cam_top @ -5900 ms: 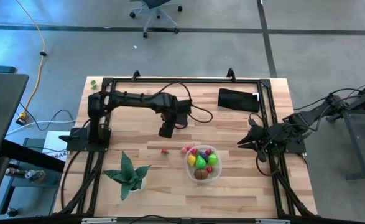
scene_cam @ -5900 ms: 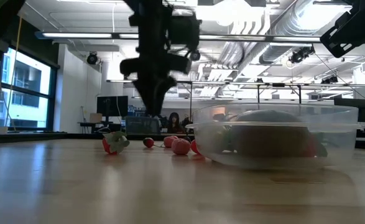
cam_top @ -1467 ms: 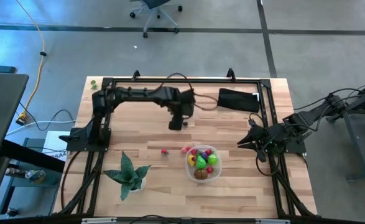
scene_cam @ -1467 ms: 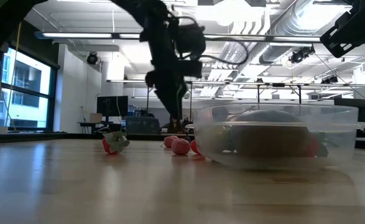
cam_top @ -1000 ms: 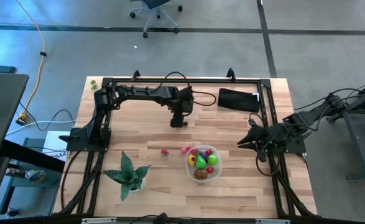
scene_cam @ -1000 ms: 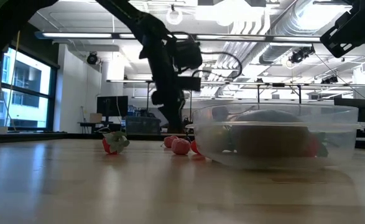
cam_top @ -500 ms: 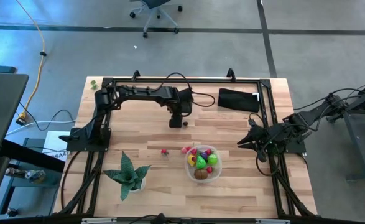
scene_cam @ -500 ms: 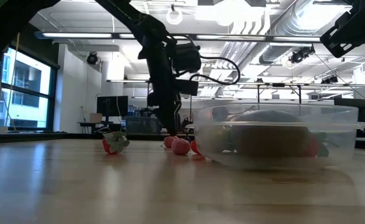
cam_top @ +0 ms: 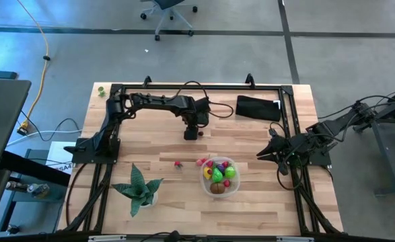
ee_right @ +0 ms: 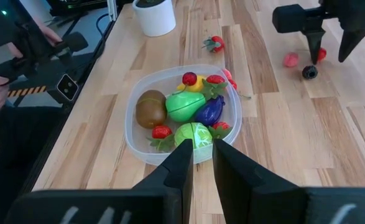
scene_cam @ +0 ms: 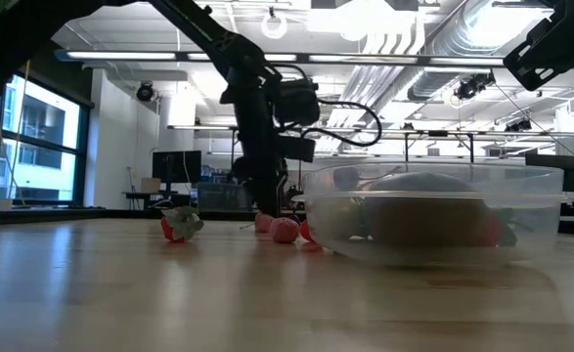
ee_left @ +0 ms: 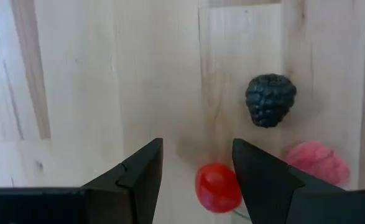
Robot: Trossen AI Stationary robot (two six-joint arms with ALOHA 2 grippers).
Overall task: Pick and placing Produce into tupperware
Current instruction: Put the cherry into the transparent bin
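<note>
Lowered to the table, left end effector stands spread beside the red cherry.

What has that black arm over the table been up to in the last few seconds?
The left gripper moved from mid-table toward the far edge and came down, open, over a small red berry beside a black berry and a pink one. Nothing grasped yet. The clear round tupperware and right gripper stayed put.

Open left gripper straddles a red cherry beside blackberry.
</note>
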